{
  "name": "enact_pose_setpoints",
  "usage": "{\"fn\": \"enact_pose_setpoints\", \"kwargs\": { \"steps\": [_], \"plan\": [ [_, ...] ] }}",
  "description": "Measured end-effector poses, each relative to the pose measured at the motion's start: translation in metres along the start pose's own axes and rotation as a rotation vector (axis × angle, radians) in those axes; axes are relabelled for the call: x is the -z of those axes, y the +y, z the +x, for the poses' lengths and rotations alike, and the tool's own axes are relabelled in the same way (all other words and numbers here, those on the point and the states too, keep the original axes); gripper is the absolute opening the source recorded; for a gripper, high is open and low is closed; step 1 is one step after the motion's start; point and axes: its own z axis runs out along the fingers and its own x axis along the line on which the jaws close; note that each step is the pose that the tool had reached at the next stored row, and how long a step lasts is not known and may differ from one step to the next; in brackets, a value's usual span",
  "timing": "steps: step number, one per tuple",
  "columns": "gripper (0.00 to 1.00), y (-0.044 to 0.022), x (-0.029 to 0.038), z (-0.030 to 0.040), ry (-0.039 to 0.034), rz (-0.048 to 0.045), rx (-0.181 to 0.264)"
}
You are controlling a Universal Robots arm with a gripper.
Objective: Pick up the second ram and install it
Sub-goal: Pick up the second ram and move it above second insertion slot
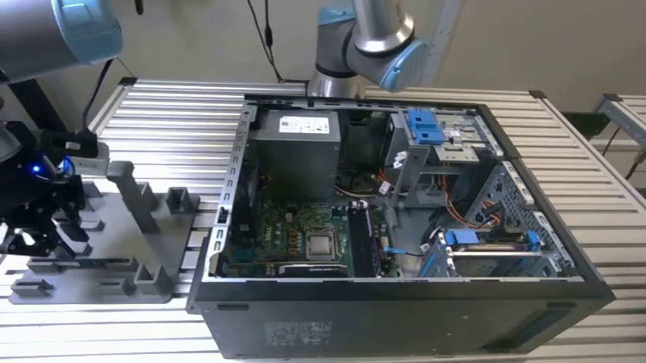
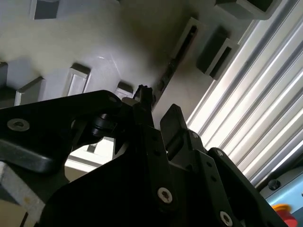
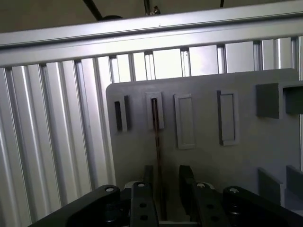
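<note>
Plainly, the job was at its start: the second ram [image 3: 155, 124] sat in a slot of the grey holder [image 3: 213, 165], not lifted, and the whole install was left to do. The holder lay on the slatted surface [image 3: 57, 142] near its edge on the exterior view's left, right beside the open computer case [image 1: 404, 318] with its green motherboard [image 1: 293, 227].

In the first wrist view the pincer [image 3: 166, 172] hung low over the holder with its fingers [image 3: 148, 176] set apart, one on each side of the stick. A gap showed on at least one side, so I judged it unclamped — straddling, not holding. The second wrist view showed the pincer [image 2: 158, 106] just beside the same slot.

The ram stood on its long edge, seen edge-on as a thin dark line. Its long axis ran along the slot, parallel to the surface's slats, and pointed from between the fingers toward the holder's edge by the surface's end rail.
</note>
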Motion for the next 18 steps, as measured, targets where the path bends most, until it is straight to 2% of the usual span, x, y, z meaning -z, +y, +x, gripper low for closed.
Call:
{"fn": "enact_pose_setpoints", "kwargs": {
  "steps": [11, 18],
  "plan": [
    [0.36, 0.0008, -0.0121, 0.0064, -0.0021, 0.0010, 0.059],
    [0.36, 0.0029, -0.0193, 0.0068, -0.0026, 0.0024, 0.076]
  ]
}}
